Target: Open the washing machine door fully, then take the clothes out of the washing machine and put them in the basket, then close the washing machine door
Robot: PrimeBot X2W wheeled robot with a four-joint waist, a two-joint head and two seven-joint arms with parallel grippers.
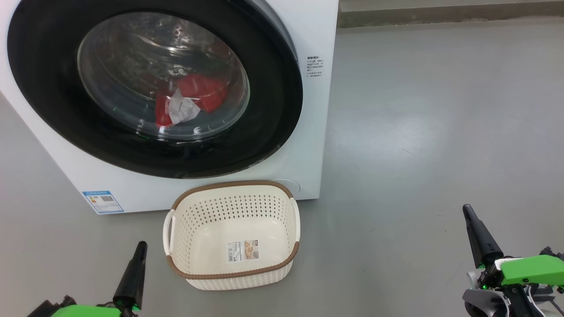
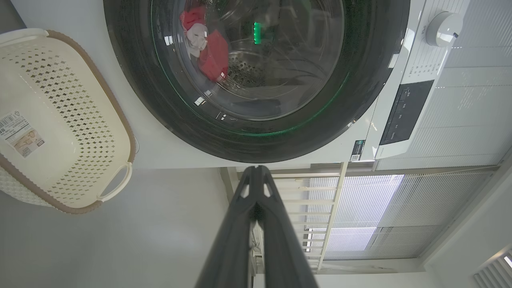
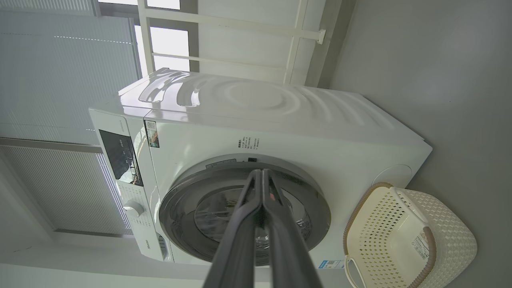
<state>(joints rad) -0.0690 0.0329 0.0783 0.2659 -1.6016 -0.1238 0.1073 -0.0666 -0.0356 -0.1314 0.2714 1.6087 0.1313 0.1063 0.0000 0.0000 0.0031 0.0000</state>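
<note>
Washing machine: We see a big white washing machine (image 1: 318,114) standing on the grey floor (image 1: 440,132), on the far left side.
Door: The washing machine door (image 1: 44,92) is slightly open, standing a little off the front of the machine. It has a wide shiny black ring and a round clear glass (image 1: 132,53) in the middle.
Clothes: The clothes (image 1: 199,93) are inside the machine, behind the glass. We see red cloth with a bit of white, lying low down on the right side of the window.
Basket: The basket (image 1: 233,186) sits on the floor on the near side of the machine, just below the door. It is cream white with lots of little holes and a brown edge. A paper label (image 1: 243,250) is stuck on its bottom.
Blue label: A small blue label (image 1: 102,201) is on the machine's front, low down, to the left of the basket.
Left hand: Our left gripper (image 1: 142,245) is near us, just left of the basket and not touching it. Its two dark fingers are pressed together and hold nothing.
Right hand: Our right gripper (image 1: 466,208) is near us on the right, well apart from the basket, over bare floor. Its fingers are pressed together too, and they hold nothing.
</note>
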